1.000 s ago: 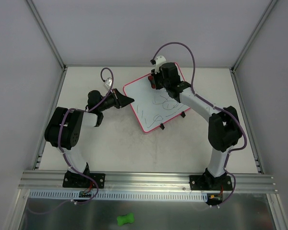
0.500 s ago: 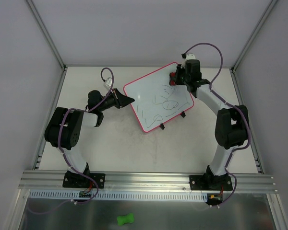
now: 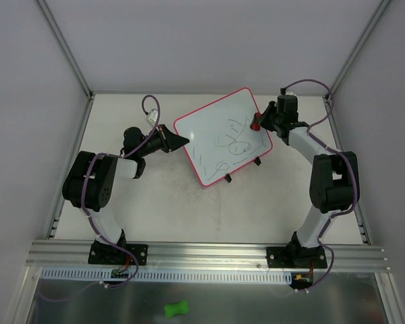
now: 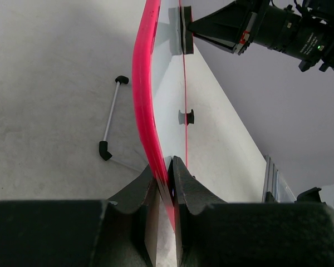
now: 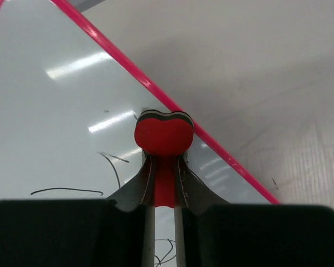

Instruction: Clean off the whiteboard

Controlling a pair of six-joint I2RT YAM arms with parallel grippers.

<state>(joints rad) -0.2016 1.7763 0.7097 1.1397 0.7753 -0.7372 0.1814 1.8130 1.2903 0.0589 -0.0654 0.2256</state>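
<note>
The whiteboard (image 3: 216, 131), white with a pink-red frame and dark scribbles in its middle and lower part, lies tilted at the table's back centre. My left gripper (image 3: 182, 141) is shut on its left edge; the left wrist view shows the pink frame (image 4: 145, 111) clamped between the jaws. My right gripper (image 3: 258, 123) is shut on a red bone-shaped eraser (image 5: 163, 135), whose head touches the board just inside its right frame. Scribbles (image 5: 114, 167) show beside the eraser. Two black clips (image 3: 241, 169) sit on the board's near edge.
A green bone-shaped object (image 3: 177, 309) lies on the dark grey surface behind the arm bases. A thin rod with black ends (image 4: 111, 118) lies on the table under the board. Grey walls enclose the table on three sides.
My right gripper with the eraser has swept from the board's upper left across its top to the right edge. The scribbles still show. The left arm has not moved.
</note>
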